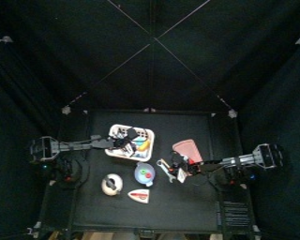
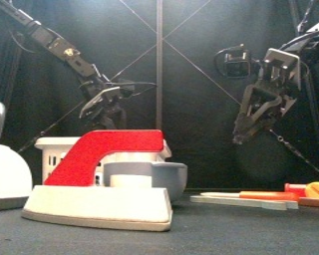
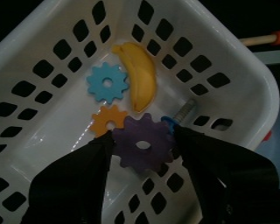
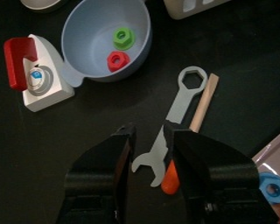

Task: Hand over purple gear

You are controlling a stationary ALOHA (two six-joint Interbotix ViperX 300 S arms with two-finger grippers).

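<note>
The left gripper [image 3: 149,162] is at the purple gear, but contact cannot be judged. In the front view, the toy iron [image 2: 103,179] hides the white basket's [image 2: 56,151] front.
</note>
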